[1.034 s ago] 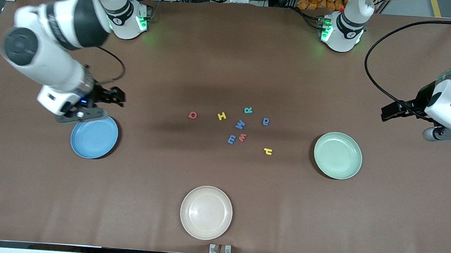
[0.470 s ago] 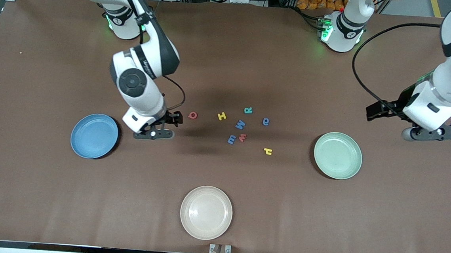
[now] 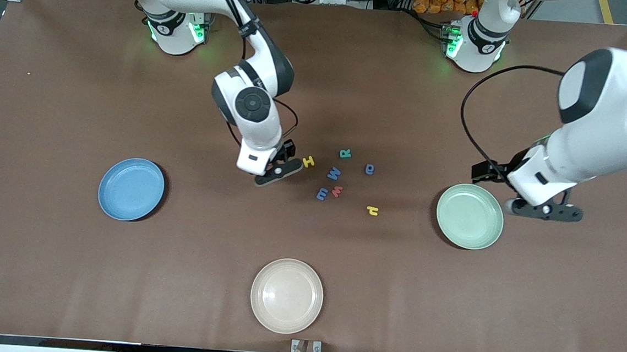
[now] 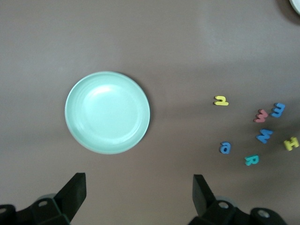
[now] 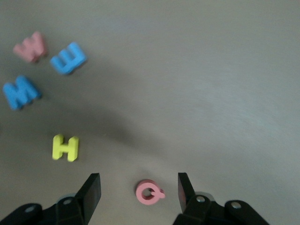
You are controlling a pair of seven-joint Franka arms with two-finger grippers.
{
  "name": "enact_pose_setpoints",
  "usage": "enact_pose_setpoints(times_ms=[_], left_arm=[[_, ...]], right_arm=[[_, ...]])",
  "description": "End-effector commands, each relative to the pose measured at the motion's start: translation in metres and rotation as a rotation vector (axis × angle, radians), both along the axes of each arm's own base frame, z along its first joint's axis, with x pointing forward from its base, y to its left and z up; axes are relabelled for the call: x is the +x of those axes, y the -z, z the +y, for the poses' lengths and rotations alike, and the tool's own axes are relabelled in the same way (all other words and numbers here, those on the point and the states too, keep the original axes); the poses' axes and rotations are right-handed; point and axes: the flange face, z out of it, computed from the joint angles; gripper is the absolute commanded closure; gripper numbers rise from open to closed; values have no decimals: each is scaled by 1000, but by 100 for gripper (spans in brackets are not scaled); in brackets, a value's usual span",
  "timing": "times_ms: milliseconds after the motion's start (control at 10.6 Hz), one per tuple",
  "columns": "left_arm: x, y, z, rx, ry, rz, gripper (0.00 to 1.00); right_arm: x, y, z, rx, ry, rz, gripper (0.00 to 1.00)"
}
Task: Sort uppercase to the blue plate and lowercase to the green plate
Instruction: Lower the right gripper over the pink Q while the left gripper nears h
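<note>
My right end effector (image 5: 139, 190) over the red Q (image 5: 149, 192), fingers spread either side.
Yellow H (image 5: 65, 147) lies at its 10 o'clock, clear. Left end effector (image 4: 139, 190), spread, hangs beside the green plate (image 3: 470, 216); blue plate (image 3: 131, 188) sits on the tabletop (image 3: 319, 99), well apart.

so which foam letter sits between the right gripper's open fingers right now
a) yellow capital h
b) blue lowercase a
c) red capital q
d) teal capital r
c: the right wrist view shows the small red foam capital Q lying on the brown table between the right gripper's open fingers, not yet clamped, with the yellow foam capital H off to one side.
</note>
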Motion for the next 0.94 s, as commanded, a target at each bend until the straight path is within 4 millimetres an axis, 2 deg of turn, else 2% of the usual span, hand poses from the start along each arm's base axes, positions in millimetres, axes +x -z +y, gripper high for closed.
enact_pose_setpoints(times_ms=[0, 282, 470, 658, 846], left_arm=[[12, 35, -8, -51, 224, -31, 0], [27, 74, -22, -75, 419, -79, 0], [36, 103, -41, -96, 561, -130, 0], [42, 132, -56, -109, 710, -174, 0], [42, 152, -76, -123, 778, -206, 0]], right_arm=[[6, 6, -5, -3, -200, 2, 25], [15, 18, -19, 19, -310, 37, 24], [14, 32, -22, 50, -383, 73, 24], [10, 37, -18, 42, -482, 79, 24], [9, 48, -32, 39, -568, 102, 25]])
